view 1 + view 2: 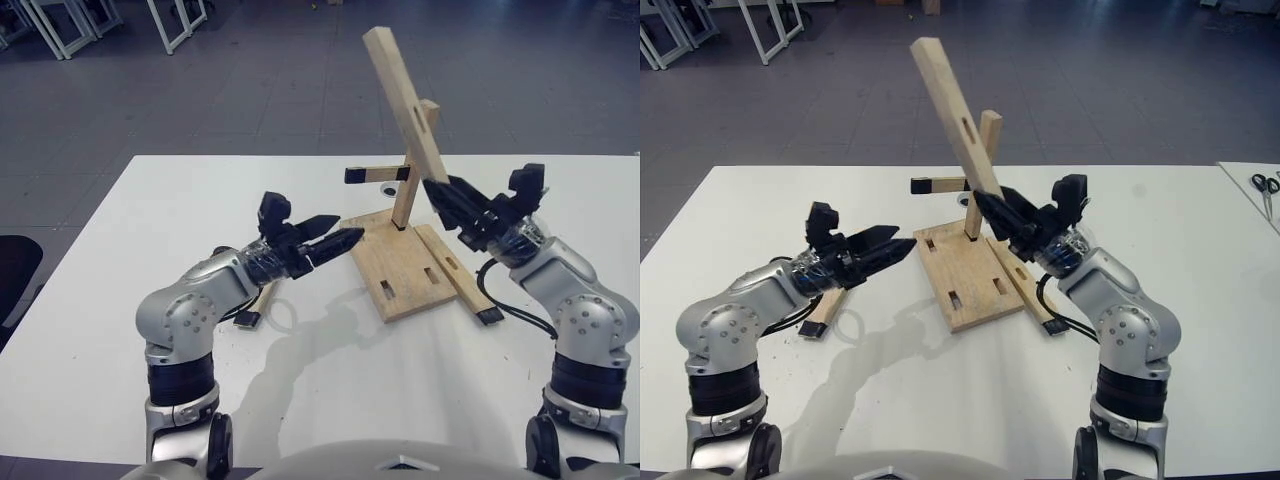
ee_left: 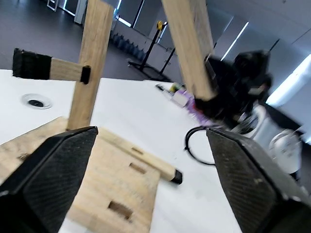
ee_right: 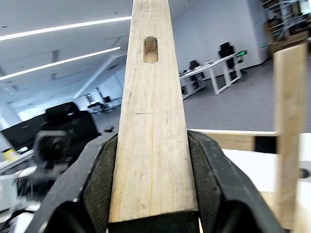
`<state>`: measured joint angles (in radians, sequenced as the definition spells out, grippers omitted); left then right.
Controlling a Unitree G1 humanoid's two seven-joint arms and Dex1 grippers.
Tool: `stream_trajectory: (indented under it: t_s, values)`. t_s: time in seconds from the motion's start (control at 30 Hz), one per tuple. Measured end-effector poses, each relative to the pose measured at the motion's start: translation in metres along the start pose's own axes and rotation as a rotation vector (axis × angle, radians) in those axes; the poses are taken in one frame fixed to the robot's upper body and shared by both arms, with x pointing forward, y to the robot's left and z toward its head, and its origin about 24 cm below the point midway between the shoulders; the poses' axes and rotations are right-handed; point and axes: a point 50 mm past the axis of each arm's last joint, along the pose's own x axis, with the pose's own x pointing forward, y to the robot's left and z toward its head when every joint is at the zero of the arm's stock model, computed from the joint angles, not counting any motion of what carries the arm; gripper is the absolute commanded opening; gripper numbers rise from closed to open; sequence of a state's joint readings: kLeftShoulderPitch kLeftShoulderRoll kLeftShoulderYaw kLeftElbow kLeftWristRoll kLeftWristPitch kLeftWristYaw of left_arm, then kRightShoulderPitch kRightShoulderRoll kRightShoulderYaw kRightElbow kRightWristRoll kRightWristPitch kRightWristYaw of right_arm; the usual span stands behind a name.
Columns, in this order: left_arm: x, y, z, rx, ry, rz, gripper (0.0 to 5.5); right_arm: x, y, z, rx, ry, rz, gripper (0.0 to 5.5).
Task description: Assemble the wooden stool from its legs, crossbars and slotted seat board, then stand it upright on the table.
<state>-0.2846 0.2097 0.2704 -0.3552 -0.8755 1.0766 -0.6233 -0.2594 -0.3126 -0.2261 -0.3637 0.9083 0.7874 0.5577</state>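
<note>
My right hand (image 1: pixel 436 190) grips the slanted stool leg (image 1: pixel 400 90) by its lower end, above the seat board (image 1: pixel 405 262); my left hand (image 1: pixel 348 228) hangs beside that board, fingers spread wide.

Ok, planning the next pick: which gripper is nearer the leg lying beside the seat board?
Right. The right gripper, holding another leg, hangs above the lying leg; the left gripper is across the board.

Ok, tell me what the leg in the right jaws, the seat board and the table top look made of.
Held leg: pale wood, seemingly unfinished; straight grain lines and a cut slot show.
Seat board: the same light wood, matte, grain visible around its slots.
Table: smooth white top, perhaps laminate or paint; core cannot be told.
</note>
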Motion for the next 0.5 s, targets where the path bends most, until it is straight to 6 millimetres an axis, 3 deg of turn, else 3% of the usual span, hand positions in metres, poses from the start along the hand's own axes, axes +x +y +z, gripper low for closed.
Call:
stream_trajectory:
  t_s: [0.2,0.5]
  values:
    - [0.004,-0.007,-0.003,-0.201,-0.058,-0.110,4.21,-0.001,0.022,-0.008,0.166,0.038,0.235,2.01]
    - [0.010,-0.031,0.017,-0.267,-0.121,-0.309,4.21,-0.010,0.035,-0.022,0.298,0.137,0.376,2.01]
